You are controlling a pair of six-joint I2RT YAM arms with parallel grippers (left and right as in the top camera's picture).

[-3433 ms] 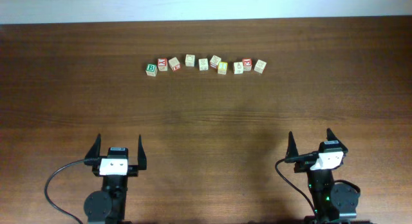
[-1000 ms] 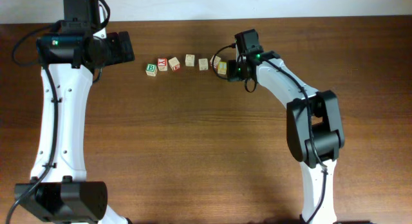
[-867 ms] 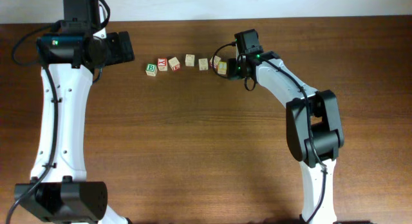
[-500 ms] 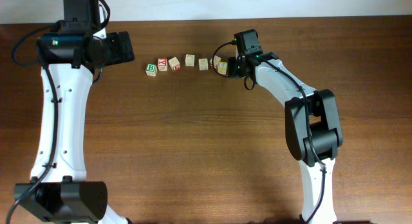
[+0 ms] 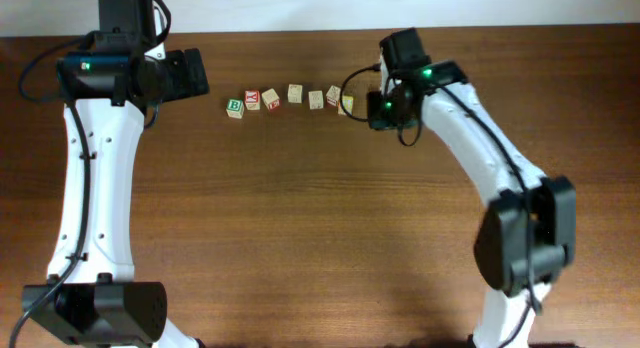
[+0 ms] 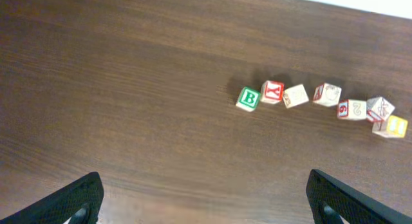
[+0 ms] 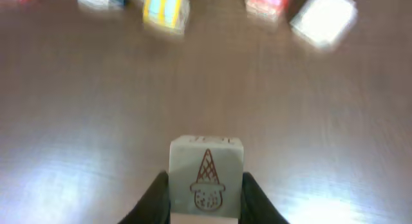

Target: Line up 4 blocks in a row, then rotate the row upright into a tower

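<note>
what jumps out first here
The right claw pinches a pale block with an ice-cream cone drawing, low in the middle of its wrist view. Next comes the curved row of alphabet blocks at the far side of the table, ending on the left in a green B block.

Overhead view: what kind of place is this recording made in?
Probably a robotics lab or test bench, not a home. A bare wooden table stands against a plain pale wall, with two white robot arms working on it and only a row of alphabet blocks set out.
</note>
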